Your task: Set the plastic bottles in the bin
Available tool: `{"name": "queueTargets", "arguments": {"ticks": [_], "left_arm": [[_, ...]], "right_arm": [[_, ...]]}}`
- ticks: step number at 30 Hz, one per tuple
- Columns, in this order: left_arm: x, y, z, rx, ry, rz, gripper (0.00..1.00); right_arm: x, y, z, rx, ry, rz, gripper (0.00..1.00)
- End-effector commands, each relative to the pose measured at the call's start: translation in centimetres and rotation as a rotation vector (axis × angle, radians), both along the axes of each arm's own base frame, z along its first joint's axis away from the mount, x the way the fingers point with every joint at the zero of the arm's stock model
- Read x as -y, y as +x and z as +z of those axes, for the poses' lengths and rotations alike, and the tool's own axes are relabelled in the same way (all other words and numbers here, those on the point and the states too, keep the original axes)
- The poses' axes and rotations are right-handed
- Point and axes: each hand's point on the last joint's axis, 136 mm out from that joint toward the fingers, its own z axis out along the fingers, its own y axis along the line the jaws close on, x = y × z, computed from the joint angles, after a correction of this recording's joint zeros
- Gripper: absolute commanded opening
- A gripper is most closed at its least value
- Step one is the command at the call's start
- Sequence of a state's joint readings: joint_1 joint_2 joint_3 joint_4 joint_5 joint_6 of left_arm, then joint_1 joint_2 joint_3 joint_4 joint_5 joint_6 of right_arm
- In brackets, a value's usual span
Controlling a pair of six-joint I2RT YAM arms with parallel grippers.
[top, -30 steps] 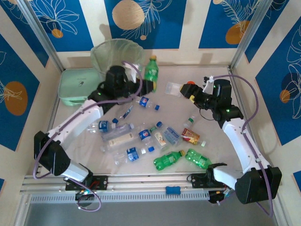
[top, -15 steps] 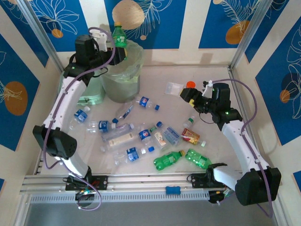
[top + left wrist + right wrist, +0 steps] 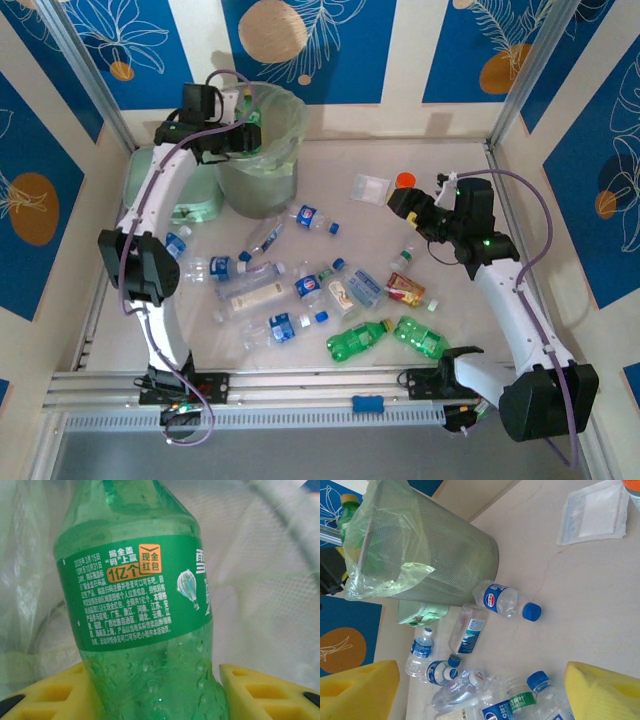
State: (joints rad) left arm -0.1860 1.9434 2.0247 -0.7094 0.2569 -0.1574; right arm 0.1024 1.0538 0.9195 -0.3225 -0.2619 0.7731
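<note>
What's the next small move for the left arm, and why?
Probably open the left gripper and let go. Its yellow fingers clamp the green bottle. The bag liner sits right behind it, so the bottle looks to be at the mouth of the bin. Released there, it should fall in.

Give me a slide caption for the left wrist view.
Left end effector grips a green plastic bottle between its yellow fingers, with the translucent bin liner behind.
</note>
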Motion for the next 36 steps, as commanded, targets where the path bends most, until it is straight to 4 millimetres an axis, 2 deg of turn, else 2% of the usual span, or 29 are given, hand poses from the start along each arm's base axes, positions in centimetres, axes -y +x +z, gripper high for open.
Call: {"name": "queueTargets", "arguments": {"ticks": [1,4,6,9,13,17,20,21,23,26,31,36], "left_arm": [[-0.6,0.1,1.0,0.014,0.028,0.01,0.53],[-0.6,0.1,1.7,0.028,0.021,0.016,0.73],[-0.6,-0.1,2.7,0.046,0.009,0.019,0.79],[-0.3,-0.9,5.3,0.093,-0.025,0.005,0.87],[0.3,-2.7,9.9,0.181,-0.079,-0.014,0.91],[1.5,-5.8,14.2,0.266,-0.148,-0.064,0.93],[3.1,-8.6,15.5,0.294,-0.203,-0.119,0.96],[3.5,-9.5,15.5,0.297,-0.217,-0.131,1.0],[4.7,-11.7,15.1,0.306,-0.241,-0.161,1.0],[5.9,-14.6,13.5,0.305,-0.254,-0.181,1.0],[7.9,-19.2,8.9,0.274,-0.316,-0.204,1.0],[9.4,-21.7,3.4,0.216,-0.437,-0.181,1.0]], "right_arm": [[0.3,-0.8,-0.1,0.003,-0.016,0.003,0.86],[0.4,-0.9,-0.1,0.003,-0.02,-0.001,0.86],[0.4,-0.9,-0.2,0.0,-0.022,-0.002,0.86],[0.5,-0.8,-0.3,-0.008,-0.024,-0.005,0.86],[0.7,-0.6,-0.3,-0.018,-0.032,-0.01,0.86],[1.0,-0.4,-0.5,-0.027,-0.046,-0.022,0.86],[1.4,-0.3,-1.2,-0.055,-0.063,-0.036,0.86],[1.6,-0.3,-1.6,-0.069,-0.073,-0.042,0.86],[2.0,-0.4,-2.6,-0.108,-0.1,-0.057,0.86],[2.8,-0.5,-4.3,-0.166,-0.131,-0.079,0.86],[4.0,-0.8,-7.3,-0.24,-0.182,-0.099,0.86],[6.3,-0.2,-10.7,-0.337,-0.254,-0.157,0.86]]}}
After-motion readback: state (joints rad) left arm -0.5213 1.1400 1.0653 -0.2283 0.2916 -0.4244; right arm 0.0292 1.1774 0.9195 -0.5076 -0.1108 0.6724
